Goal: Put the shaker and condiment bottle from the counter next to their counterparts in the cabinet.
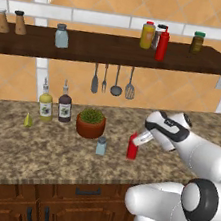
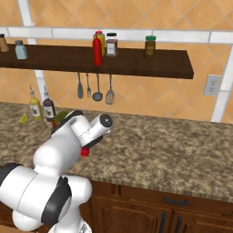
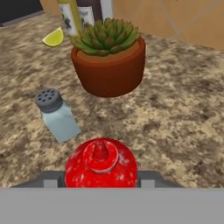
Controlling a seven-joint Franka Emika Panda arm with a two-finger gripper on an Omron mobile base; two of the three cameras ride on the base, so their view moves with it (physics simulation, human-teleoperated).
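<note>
1. Condiment bottle (image 3: 101, 164) upright on the counter (image 1: 35, 151), between my fingers; shaker (image 1: 101, 145) just beside it, toward the plant pot (image 1: 90, 123).
2. My gripper (image 1: 137, 141) clamps the condiment bottle, arm reaching forward and down.

Arm (image 1: 201, 157): glossy white rounded shells, fat tubular links. Dark grey-black rings at joints, round black cap with grey centre at elbow. Black band across wrist housing. Small dark finger tips.
</note>
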